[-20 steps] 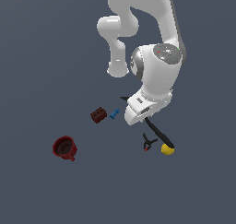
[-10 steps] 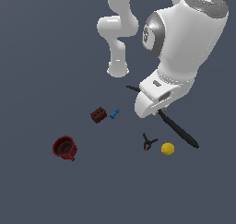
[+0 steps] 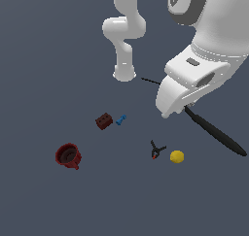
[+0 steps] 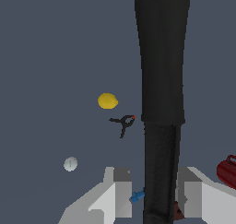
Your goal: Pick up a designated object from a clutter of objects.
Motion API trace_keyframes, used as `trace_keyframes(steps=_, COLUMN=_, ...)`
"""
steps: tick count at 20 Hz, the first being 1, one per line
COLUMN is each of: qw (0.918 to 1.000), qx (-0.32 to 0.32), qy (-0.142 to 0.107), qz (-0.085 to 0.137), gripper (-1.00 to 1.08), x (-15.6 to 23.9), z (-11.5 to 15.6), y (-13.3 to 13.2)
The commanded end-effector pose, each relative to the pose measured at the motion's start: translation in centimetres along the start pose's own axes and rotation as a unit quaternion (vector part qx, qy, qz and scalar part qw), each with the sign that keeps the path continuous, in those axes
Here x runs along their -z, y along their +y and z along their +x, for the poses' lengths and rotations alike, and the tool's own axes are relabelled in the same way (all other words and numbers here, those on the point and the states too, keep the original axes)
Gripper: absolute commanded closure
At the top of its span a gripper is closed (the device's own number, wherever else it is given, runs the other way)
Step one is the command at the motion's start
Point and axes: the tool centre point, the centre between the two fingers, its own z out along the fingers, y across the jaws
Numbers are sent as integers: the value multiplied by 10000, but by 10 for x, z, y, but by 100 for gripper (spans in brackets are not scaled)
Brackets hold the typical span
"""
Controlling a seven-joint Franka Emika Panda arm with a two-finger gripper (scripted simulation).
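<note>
The gripper (image 4: 152, 197) is pinching the long black tool (image 4: 161, 80), its two pale fingers (image 4: 115, 195) pressed against the shaft on either side. In the exterior view the black tool (image 3: 214, 132) sits at the right of the frame, slanting down toward the lower right under the big white hand, thin tip poking out toward the arm's base. Below it, lower centre, the yellow ball (image 3: 177, 156) lies just beside the small black clamp (image 3: 156, 150). Centre-left, the dark red brick (image 3: 103, 121) sits near the blue piece (image 3: 121, 119). The dark red cup (image 3: 68, 156) is at lower left. The wrist view also shows a tiny pale ball (image 4: 70, 163).
</note>
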Motion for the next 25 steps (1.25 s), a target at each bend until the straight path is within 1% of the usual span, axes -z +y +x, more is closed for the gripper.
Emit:
trace_keyframes(steps=1, qw=10000, qx=-1, qy=4, qz=-2, gripper=108, x=17, z=7, y=0)
trace_keyframes(steps=7, qw=10000, qx=-3, qy=3, qz=-3, gripper=108, x=50, z=22, y=-1)
trace_keyframes(steps=12, qw=10000, qx=-4, qy=2, qz=-4, gripper=108, x=68, z=31, y=-1)
trace_keyframes(steps=18, qw=10000, qx=-4, qy=2, qz=-4, gripper=108, x=80, z=37, y=-1)
trace_keyframes(steps=25, qw=10000, qx=-2, qy=1, qz=-5, gripper=108, x=85, z=40, y=-1)
